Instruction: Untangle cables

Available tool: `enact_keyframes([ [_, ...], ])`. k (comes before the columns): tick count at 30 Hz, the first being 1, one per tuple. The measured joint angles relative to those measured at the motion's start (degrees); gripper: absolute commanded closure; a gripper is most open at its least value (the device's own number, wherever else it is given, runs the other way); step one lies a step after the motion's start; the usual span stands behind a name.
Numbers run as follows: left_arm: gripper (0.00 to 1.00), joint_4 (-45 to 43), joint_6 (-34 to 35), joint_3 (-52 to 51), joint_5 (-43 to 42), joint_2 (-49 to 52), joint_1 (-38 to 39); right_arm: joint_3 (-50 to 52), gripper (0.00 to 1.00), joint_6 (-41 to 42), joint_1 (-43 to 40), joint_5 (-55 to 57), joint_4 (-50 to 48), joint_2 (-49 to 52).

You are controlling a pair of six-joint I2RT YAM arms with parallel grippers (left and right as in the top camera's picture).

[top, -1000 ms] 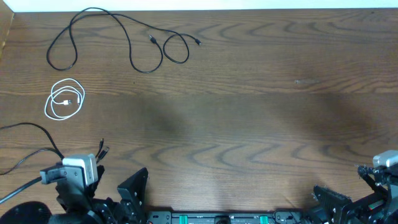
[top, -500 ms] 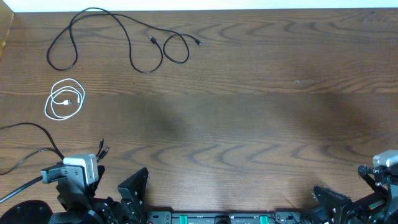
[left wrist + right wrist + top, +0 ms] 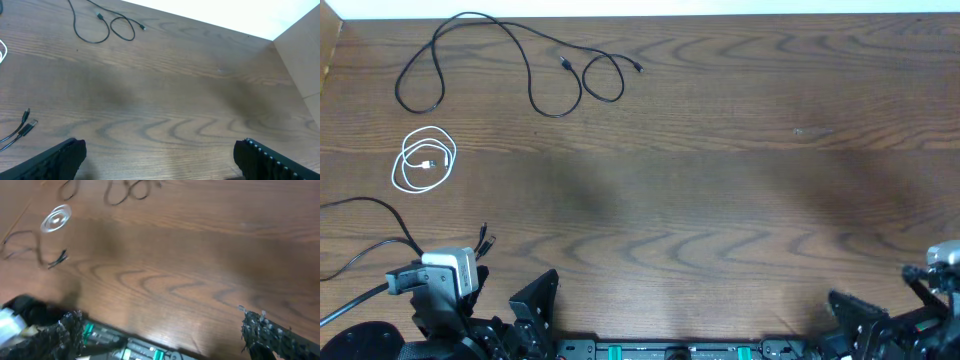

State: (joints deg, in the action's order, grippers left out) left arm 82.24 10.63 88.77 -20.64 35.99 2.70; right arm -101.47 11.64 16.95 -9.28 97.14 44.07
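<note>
The thin black cable (image 3: 560, 114) lies spread in loose loops at the far left of the table, both small plugs near a loop (image 3: 620, 85). The thin white cable (image 3: 428, 163) lies apart from it, coiled in a small ring nearer the left edge. The left wrist view shows the black cable (image 3: 91, 42) far off. My left gripper (image 3: 160, 150) stands open over bare wood at the near edge. My right gripper (image 3: 161, 322) is open too, high at the near right, holding nothing. Its blurred view shows the white coil (image 3: 56, 219) far away.
Another black cable runs along the near left, its loose ends (image 3: 485, 240) beside the left arm. A wooden side panel (image 3: 300, 55) stands at the right, and another (image 3: 328, 45) at the far left corner. The arm bases line the near edge.
The right arm has slid slightly to the right along the near edge. The left arm and the cables have not moved.
</note>
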Motion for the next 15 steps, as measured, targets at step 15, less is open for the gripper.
enact_keyframes([
  [15,0.01,0.0,0.0,0.0,0.0,0.0,0.0,0.0,0.01,-5.4,-13.9,1.1,0.0,0.0],
])
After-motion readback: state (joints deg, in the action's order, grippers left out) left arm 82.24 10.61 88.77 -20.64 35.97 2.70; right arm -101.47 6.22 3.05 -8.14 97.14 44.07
